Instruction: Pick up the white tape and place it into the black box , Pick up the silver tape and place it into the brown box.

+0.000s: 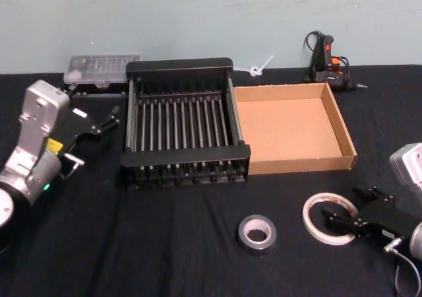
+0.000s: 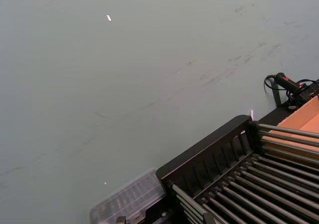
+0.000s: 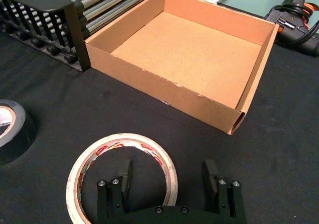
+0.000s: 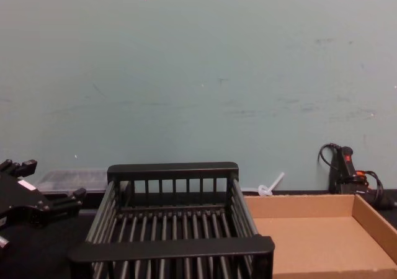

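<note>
The white tape lies flat on the black cloth at the front right. My right gripper is open and low over it. In the right wrist view one finger is inside the white tape's ring and the other stands outside its wall. The silver tape lies flat to its left, untouched. The black box stands at the centre with the brown box against its right side; both look empty. My left gripper hovers open, holding nothing, left of the black box.
A clear plastic case sits behind the black box's left corner. A black glue gun with its cord lies behind the brown box, a white plastic piece beside it. A pale wall stands behind the table.
</note>
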